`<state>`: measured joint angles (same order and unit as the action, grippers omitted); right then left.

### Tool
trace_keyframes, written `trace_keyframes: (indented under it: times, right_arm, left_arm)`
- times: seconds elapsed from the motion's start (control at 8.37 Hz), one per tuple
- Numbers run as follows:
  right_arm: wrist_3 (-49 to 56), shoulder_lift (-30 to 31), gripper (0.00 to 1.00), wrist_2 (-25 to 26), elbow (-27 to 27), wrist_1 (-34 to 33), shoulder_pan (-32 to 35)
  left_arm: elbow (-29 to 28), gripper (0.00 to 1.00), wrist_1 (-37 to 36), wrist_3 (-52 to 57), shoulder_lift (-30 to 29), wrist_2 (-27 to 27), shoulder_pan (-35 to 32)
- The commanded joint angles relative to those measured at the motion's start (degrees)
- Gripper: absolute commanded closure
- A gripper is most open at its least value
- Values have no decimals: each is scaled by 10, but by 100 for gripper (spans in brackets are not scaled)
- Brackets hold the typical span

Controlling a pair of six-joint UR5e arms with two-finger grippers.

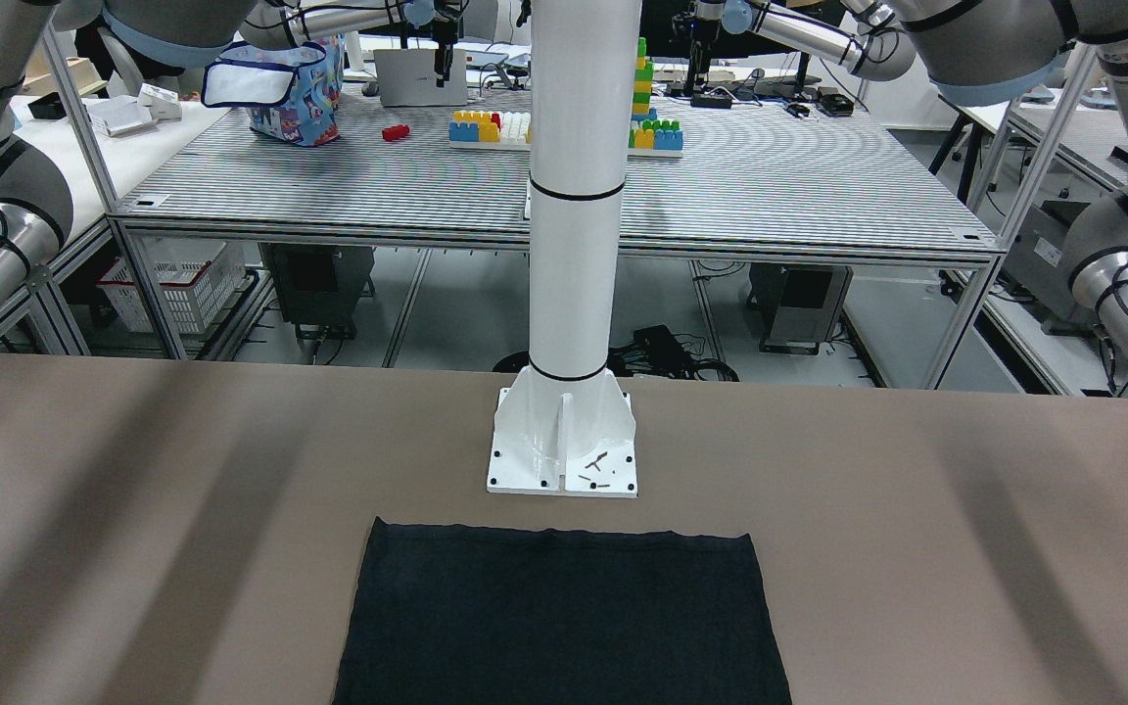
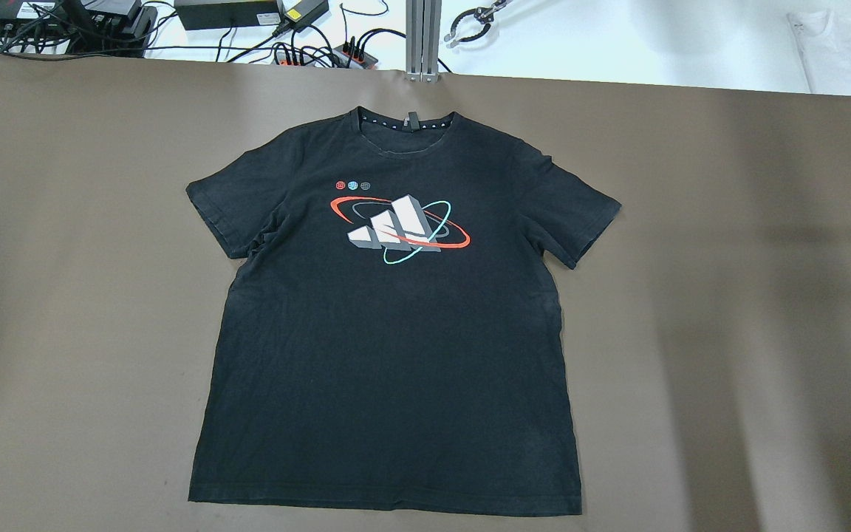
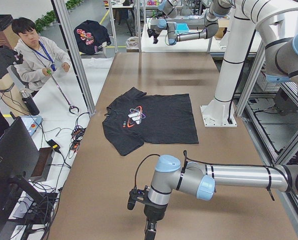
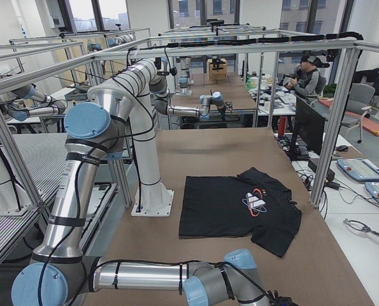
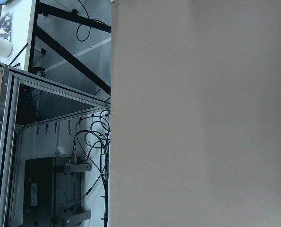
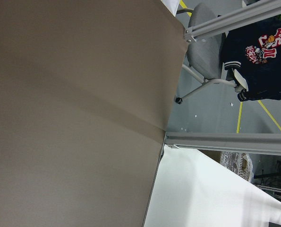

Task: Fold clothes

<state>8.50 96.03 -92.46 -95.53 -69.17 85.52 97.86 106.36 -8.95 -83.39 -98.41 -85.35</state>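
The clothes are a black T-shirt with a white, red and teal print on the chest. It lies flat and face up in the middle of the brown table, collar toward the far edge, sleeves spread. Its hem reaches close to the white pillar base. Both arms are drawn back to the table's ends, far from the shirt. My left gripper points down near the table's near end in the exterior left view, and my right gripper hangs at the far end. I cannot tell whether either is open or shut. The wrist views show bare table and what lies beyond its edge.
The white pillar and its base stand just behind the shirt's hem. Cables and power bricks lie beyond the far edge on a white bench. A person sits at that side holding a tool.
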Motion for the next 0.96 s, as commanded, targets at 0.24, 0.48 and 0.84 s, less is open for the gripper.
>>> trace_keyframes:
  times: [0.24,0.48,0.84]
  right_arm:
    - [0,0,6,-1,0,0,0]
    - [0,0,6,-2,-1,0,0]
    - [0,-1,6,-3,-15,0,0]
  left_arm:
    - [-3,0,2,7,1,1,0]
    - [-4,0,2,7,1,1,0]
    - [-1,0,3,4,1,2,0]
